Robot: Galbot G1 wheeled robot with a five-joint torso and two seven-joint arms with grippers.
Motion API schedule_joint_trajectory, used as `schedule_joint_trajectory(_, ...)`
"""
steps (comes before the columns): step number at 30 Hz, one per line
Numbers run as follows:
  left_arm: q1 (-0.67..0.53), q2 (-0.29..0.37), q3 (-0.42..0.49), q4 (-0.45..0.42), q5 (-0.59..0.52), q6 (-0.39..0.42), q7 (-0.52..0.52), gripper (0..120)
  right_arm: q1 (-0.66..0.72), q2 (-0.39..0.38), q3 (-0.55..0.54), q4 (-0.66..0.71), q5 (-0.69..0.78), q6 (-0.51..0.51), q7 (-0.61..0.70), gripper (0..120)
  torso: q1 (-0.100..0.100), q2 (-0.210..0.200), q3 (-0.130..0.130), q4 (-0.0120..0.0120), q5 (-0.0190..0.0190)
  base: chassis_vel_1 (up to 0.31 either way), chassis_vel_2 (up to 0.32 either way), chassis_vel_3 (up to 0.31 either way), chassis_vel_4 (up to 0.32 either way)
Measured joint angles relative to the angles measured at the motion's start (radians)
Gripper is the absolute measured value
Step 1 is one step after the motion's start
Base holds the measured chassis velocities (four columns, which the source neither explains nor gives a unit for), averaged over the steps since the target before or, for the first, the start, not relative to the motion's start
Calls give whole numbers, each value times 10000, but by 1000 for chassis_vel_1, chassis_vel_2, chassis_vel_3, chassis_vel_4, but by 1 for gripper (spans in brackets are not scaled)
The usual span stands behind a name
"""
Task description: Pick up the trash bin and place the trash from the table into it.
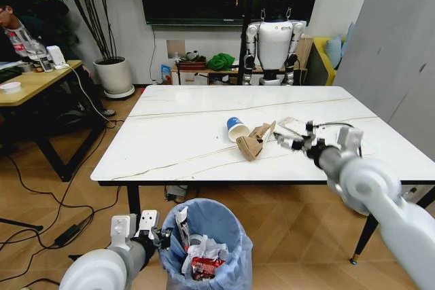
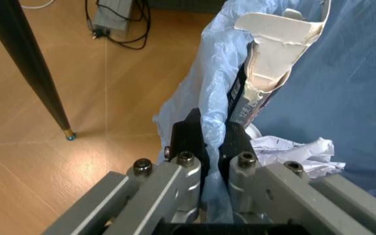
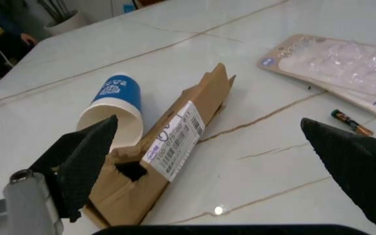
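The trash bin (image 1: 228, 232), lined with a crinkled light-blue bag (image 2: 344, 73), hangs low in front of the table (image 1: 177, 140). My left gripper (image 1: 163, 238) (image 2: 213, 147) is shut on its rim and bag edge. Inside the bin lie a torn white carton (image 2: 273, 44), crumpled paper (image 2: 293, 147) and red-and-white wrappers (image 1: 204, 261). On the table, a blue paper cup (image 1: 236, 127) (image 3: 113, 105) lies on its side beside a torn brown cardboard box (image 1: 255, 142) (image 3: 168, 152). My right gripper (image 1: 291, 140) (image 3: 221, 161) is open, just right of the box, above the tabletop.
A clear blister pack (image 3: 341, 66), a small battery (image 3: 351, 122) and white packets (image 1: 292, 125) lie near the right gripper. A black table leg (image 2: 25, 63) stands left of the bin. Cables (image 1: 41, 202) cross the floor. A wooden desk (image 1: 34, 83) stands far left.
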Motion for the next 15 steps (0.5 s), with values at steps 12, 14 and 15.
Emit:
schedule_joint_trajectory(12,-45,-110,69,128,102,0,119,0,1878,839,-1301,-2681,1059,-112,1094,100,0,0,-2,-3,0,0,0,0,0)
schedule_joint_trajectory(14,-47,-121,65,135,121,0,136,0,2073,911,-1391,-3014,1041,-141,1084,100,0,0,-2,-6,1,0,0,0,0)
schedule_joint_trajectory(15,-47,-128,61,157,152,0,157,0,2219,964,-1449,-3215,1018,-145,1079,100,0,0,-2,-6,1,0,0,0,0)
